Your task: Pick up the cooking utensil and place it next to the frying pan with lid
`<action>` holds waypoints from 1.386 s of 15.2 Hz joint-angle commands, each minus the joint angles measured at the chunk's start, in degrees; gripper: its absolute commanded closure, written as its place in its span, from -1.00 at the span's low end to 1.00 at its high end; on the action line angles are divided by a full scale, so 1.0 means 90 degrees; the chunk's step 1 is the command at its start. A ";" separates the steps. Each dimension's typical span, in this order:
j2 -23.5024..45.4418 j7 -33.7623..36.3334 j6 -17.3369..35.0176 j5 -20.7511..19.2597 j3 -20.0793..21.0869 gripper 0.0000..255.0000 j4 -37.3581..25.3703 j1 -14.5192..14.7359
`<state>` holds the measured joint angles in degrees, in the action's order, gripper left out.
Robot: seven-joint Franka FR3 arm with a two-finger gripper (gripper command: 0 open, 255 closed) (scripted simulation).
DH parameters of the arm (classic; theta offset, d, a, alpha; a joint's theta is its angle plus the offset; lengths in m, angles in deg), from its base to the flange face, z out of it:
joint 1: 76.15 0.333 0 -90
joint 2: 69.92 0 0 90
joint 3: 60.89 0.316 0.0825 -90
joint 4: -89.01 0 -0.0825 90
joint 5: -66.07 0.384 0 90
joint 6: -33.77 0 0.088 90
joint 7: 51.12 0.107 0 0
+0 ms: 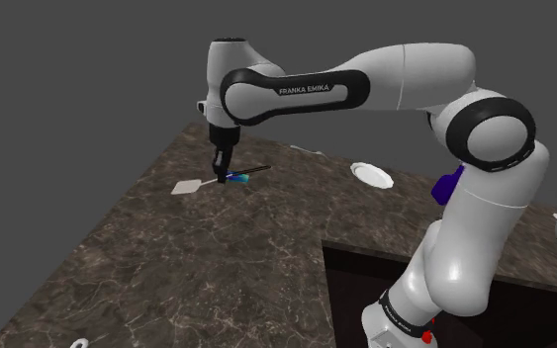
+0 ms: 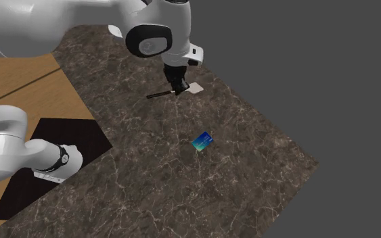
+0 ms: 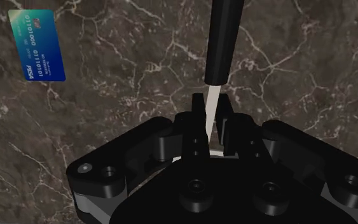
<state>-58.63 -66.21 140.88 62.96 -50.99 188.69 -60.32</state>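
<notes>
Over the marble countertop (image 1: 217, 267), my gripper (image 1: 225, 176) pinches the spatula (image 1: 187, 186) by its thin neck, blade at 9 o'clock of the gripper in the shoulder view. I judge that narrow hold could let it swivel or slip mid-carry.

Black hand (image 3: 211, 107) clasping the pale thin shaft of a spatula (image 3: 224, 38), the spatula's black handle reaching away from the fingers, dark brown marble-veined table (image 3: 126, 83) beyond, blue bank card (image 3: 37, 46) lying flat on it, well aside of the handle
</notes>
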 commanded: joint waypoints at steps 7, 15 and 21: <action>-0.1052 0.0891 0.0343 0.0233 0.0447 1.00 0.1389 0.0493; -0.1818 0.1830 0.0476 0.0555 0.0993 1.00 0.2257 0.1026; -0.2169 0.2611 0.0510 0.0808 0.1470 1.00 0.2599 0.1454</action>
<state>-77.66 -43.93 145.13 69.84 -38.47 211.33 -47.86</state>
